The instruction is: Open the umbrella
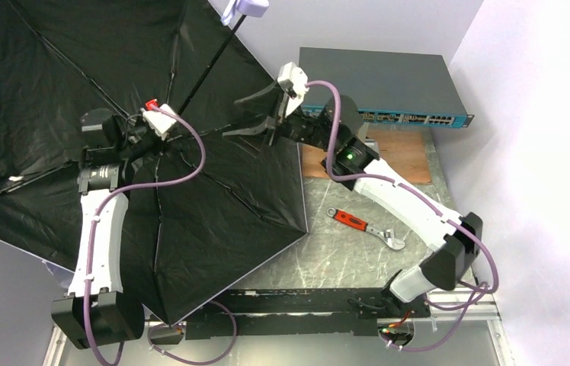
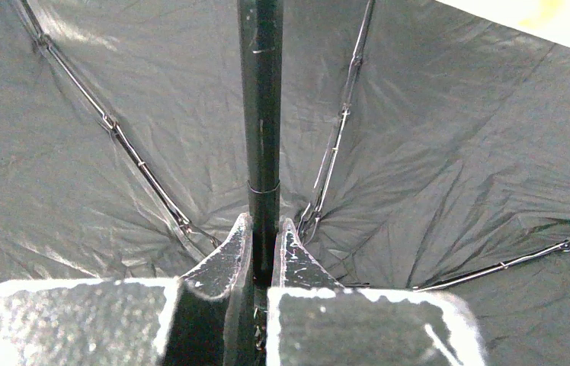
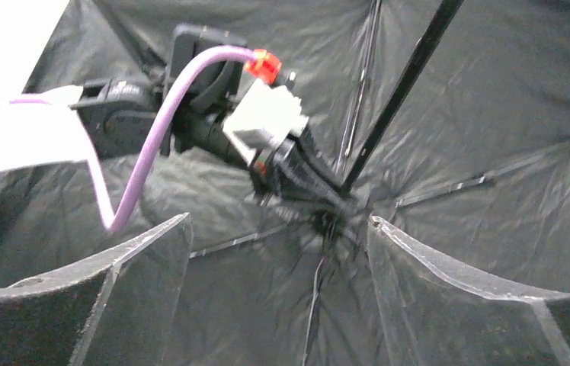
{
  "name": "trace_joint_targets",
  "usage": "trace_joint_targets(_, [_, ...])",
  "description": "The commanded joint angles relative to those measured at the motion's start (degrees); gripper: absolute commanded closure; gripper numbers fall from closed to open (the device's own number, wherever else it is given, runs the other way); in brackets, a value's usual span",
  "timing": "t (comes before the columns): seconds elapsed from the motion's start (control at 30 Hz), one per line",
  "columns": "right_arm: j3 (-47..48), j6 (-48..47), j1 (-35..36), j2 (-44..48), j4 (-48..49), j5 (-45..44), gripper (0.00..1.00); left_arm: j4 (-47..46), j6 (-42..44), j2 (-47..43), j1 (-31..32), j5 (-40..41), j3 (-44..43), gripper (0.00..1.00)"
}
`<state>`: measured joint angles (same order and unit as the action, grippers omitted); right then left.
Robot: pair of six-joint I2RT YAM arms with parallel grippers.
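The umbrella [image 1: 53, 91] is spread open, its black lining facing the camera and covering the table's left half. Its thin black shaft [image 1: 206, 72] runs up to the lavender handle [image 1: 245, 8] at the top edge. My left gripper [image 1: 161, 136] is shut on the shaft near the hub; in the left wrist view its fingers [image 2: 225, 259] clamp the shaft [image 2: 260, 114]. My right gripper [image 1: 245, 114] is open and empty over the canopy's right side, near the shaft. The right wrist view shows the lining [image 3: 495, 152], the shaft [image 3: 404, 84] and the left gripper [image 3: 297, 171].
A dark network switch [image 1: 377, 84] sits at the back right, with a wooden board [image 1: 404, 156] in front of it. A red-handled adjustable wrench [image 1: 366, 227] lies on the marble tabletop [image 1: 343, 252]. The umbrella overhangs the table's left edge.
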<state>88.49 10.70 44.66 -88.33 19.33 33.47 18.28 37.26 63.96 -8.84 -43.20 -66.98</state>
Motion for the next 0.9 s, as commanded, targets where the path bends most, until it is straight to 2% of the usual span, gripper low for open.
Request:
trace_joint_targets(0.0, [-5.5,-2.8,-0.2,4.7,-4.7,-0.3,0.12,-7.0,5.5,-3.0,-0.2,3.0,-6.7,1.00])
trace_joint_targets(0.13, [-7.7,-0.1,-4.0,7.5,-9.1,-1.8,0.11,-7.6,16.3,-5.2,-0.3,1.2,-8.2,1.00])
trace_joint_targets(0.23, [-8.4,1.8,-10.3,8.8,-9.6,-0.9,0.11,-4.2,31.6,-8.5,-0.7,-0.6,-7.8,1.00])
trace_joint_targets(0.3, [-7.7,1.7,-14.4,9.4,-11.1,-1.5,0.11,-4.5,35.9,-10.3,-1.3,0.1,-7.6,1.00])
trace_joint_targets(0.4, [-5.4,1.7,-18.6,10.0,-13.9,-0.4,0.10,3.5,49.8,-10.6,-1.9,0.4,-10.5,1.00])
trace_joint_targets(0.63, [-1.5,3.1,-18.5,9.9,-25.1,10.8,0.14,11.5,72.2,-8.2,-2.0,3.1,-15.5,1.00])
trace_joint_targets(0.77, [3.8,-0.7,-16.7,8.6,-31.7,13.7,0.14,11.9,78.1,-6.5,-1.9,5.3,-17.0,1.00])
trace_joint_targets(0.87, [7.1,-7.2,-12.6,7.4,-38.5,12.2,0.14,11.6,80.9,-4.9,-2.0,6.3,-18.5,1.00])
